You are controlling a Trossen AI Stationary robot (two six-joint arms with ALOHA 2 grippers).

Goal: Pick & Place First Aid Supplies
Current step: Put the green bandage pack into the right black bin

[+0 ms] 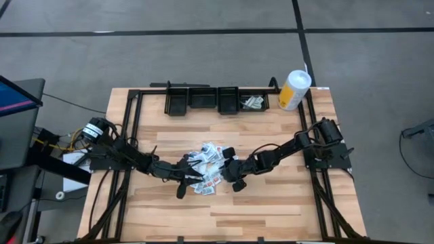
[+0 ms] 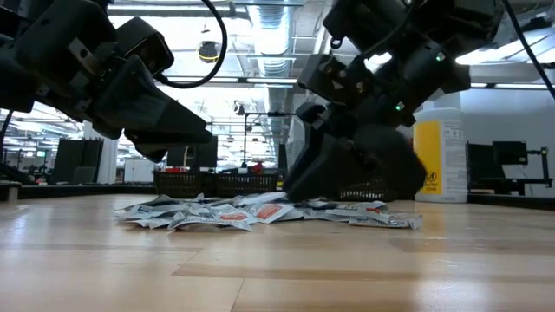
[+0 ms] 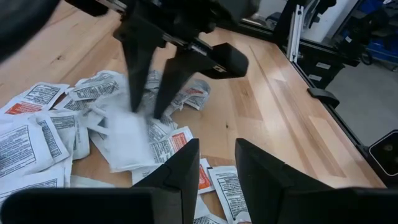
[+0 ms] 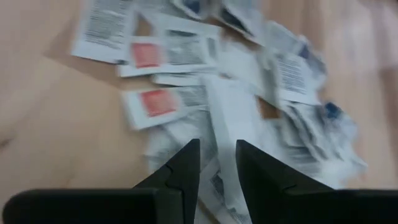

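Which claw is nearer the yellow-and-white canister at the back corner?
Right. The right claw sits at the packet pile's edge on the canister's side; the left claw is farther across.

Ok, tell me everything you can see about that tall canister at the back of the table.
The canister stands upright at the table's far right corner, just right of the row of black bins. Its body is white with a yellow-and-white printed label and a white top; it looks like plastic. In the low view it rises behind the right arm. Nothing grips it; both end effectors work at the packet pile mid-table.
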